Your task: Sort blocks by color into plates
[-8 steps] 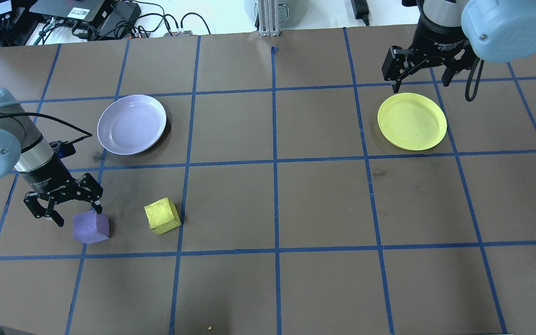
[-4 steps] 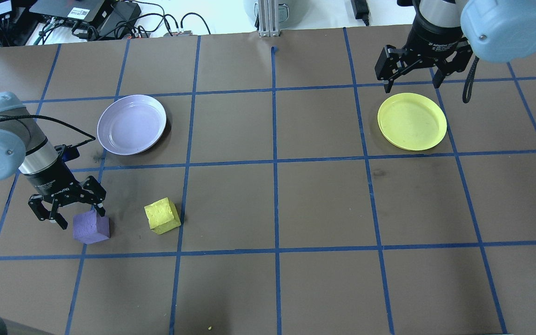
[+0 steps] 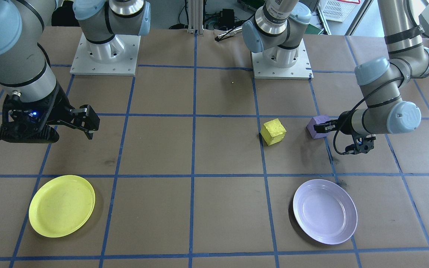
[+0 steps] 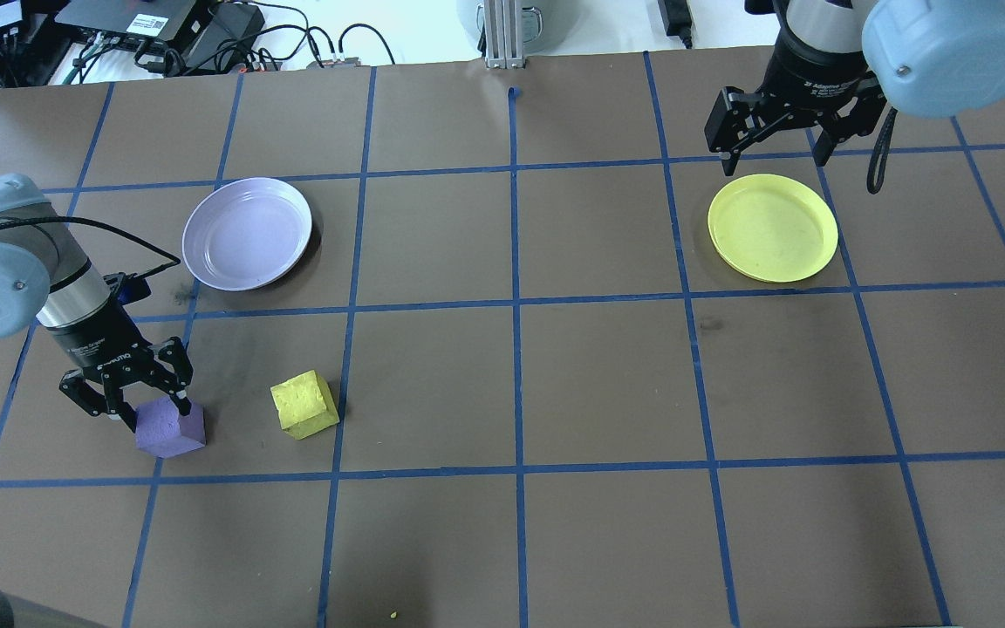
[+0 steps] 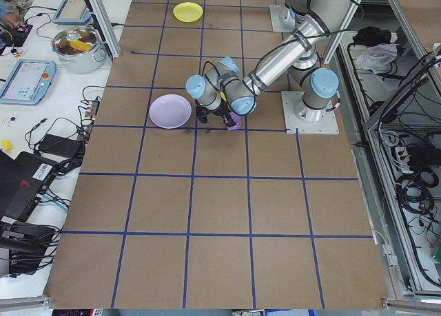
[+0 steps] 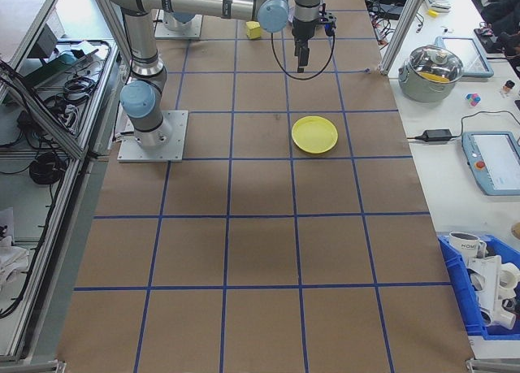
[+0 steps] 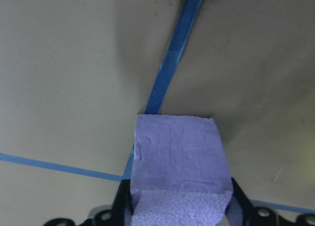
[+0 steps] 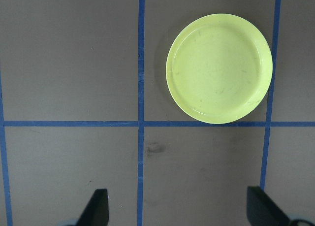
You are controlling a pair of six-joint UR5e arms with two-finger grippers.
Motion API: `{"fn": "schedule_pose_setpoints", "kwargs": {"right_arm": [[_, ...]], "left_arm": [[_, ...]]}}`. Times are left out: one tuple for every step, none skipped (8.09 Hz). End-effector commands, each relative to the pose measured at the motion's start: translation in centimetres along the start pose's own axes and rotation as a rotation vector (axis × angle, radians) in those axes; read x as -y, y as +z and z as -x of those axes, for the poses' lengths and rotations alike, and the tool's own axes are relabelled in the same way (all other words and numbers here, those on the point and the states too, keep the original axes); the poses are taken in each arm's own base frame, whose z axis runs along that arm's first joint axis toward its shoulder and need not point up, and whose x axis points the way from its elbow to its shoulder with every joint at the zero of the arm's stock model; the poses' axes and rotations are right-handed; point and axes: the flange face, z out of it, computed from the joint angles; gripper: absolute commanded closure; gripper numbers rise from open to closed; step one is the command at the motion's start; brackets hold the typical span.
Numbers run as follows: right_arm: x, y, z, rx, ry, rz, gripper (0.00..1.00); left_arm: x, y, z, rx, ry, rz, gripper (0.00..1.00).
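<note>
The light purple block rests on the brown table at the near left, on a blue tape line. My left gripper is shut on the purple block, with a finger pressed against each side in the left wrist view. The yellow block sits free just to its right. The lavender plate lies beyond both blocks with nothing in it. The yellow plate lies at the far right, also holding nothing. My right gripper hangs open above that plate's far edge.
Blue tape lines grid the brown table. Cables and electronics and an aluminium post stand past the far edge. Both arm bases are bolted on the robot's side. A tiny yellow crumb lies near the front.
My left gripper has shifted a little right and down over the purple block, and its fingers have narrowed onto it. The right gripper has barely moved.
</note>
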Motion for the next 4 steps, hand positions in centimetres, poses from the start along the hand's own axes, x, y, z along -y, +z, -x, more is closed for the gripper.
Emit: {"fn": "schedule_pose_setpoints", "kwargs": {"right_arm": [[0.0,0.0,0.0,0.005,0.011,-0.002,0.00],[0.0,0.0,-0.1,-0.001,0.011,0.000,0.00],[-0.4,-1.2,-0.1,0.002,0.011,-0.021,0.00],[-0.7,-1.8,-0.1,-0.002,0.015,-0.034,0.00]], "left_arm": [[0.1,-0.5,0.1,0.001,0.013,-0.008,1.00],[0.0,-0.6,0.3,-0.001,0.008,-0.009,1.00],[-0.5,-1.2,0.4,0.003,0.010,-0.016,1.00],[-1.3,-1.6,0.6,-0.004,0.010,0.010,1.00]]}}
